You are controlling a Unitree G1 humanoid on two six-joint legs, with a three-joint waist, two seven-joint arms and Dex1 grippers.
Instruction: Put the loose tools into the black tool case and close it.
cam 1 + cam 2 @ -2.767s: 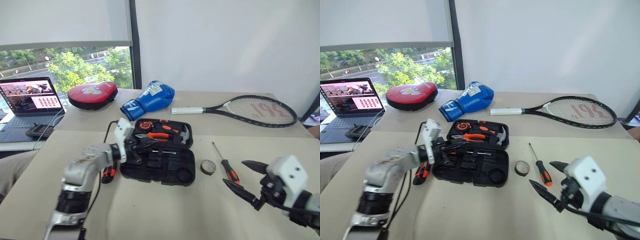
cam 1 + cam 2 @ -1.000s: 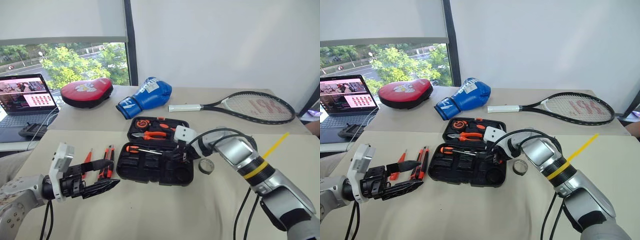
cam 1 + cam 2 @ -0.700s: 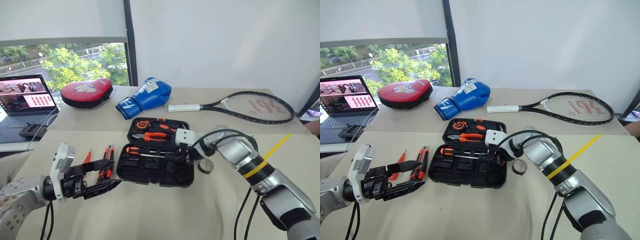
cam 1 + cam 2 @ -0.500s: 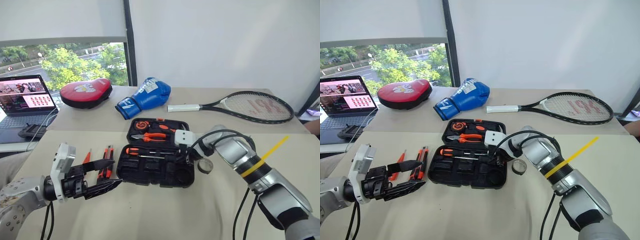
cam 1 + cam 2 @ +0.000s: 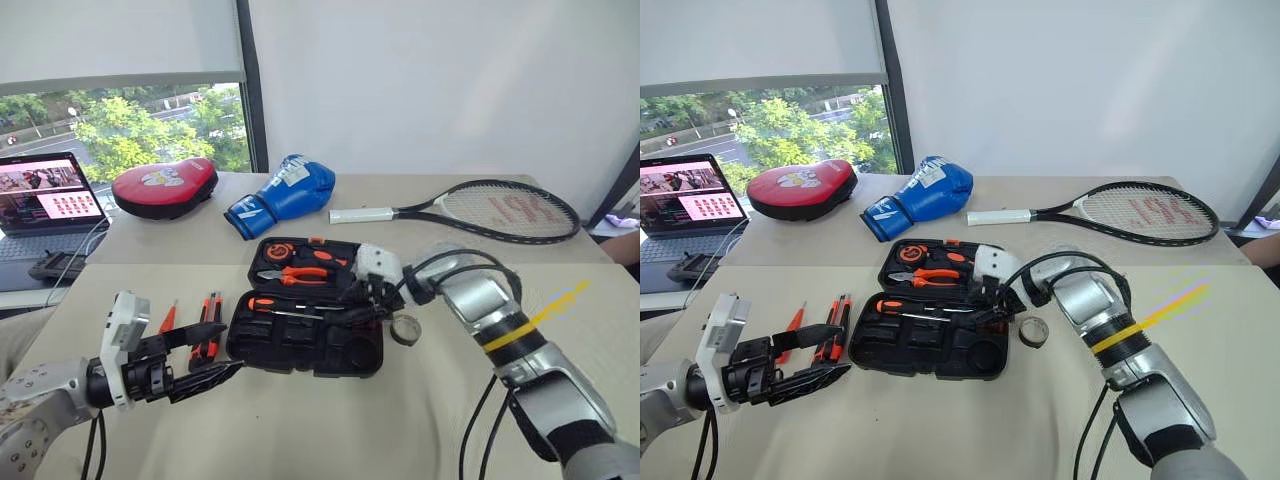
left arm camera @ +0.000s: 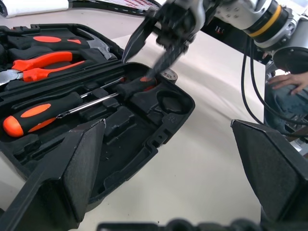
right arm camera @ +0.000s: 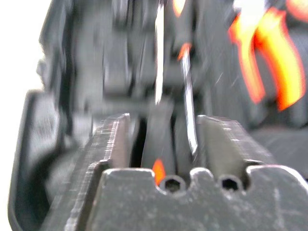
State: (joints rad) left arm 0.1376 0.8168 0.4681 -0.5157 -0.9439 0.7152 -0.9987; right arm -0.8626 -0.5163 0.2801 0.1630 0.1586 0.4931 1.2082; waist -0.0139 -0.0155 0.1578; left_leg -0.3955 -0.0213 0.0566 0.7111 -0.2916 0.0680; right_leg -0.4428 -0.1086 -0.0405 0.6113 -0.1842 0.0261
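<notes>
The black tool case (image 5: pixel 300 345) lies open in the middle of the table. One orange-and-black screwdriver (image 6: pixel 41 114) rests in a slot. A second screwdriver (image 6: pixel 137 85) lies in the neighbouring slot, just under my right gripper (image 6: pixel 153 48). That gripper hovers over the case, open, its fingers (image 7: pixel 111 139) either side of the handle without gripping. My left gripper (image 5: pixel 215 350) stands open and empty at the front left. Between it and the case lie the tester screwdriver (image 5: pixel 168 318) and the utility knife (image 5: pixel 208 325). The tape roll (image 5: pixel 405 328) sits by the case's right side.
Orange-handled pliers (image 5: pixel 300 275) and a round tape measure (image 5: pixel 290 250) sit in the far half of the case. A laptop (image 5: pixel 40 200), red pad (image 5: pixel 165 187), blue boxing glove (image 5: pixel 285 190) and tennis racket (image 5: pixel 490 205) line the back. A person's hand (image 6: pixel 288 82) is at the right.
The screwdriver that lay right of the case now lies in it. My right gripper has risen a little and its fingers have spread. My left gripper has drawn back from the case.
</notes>
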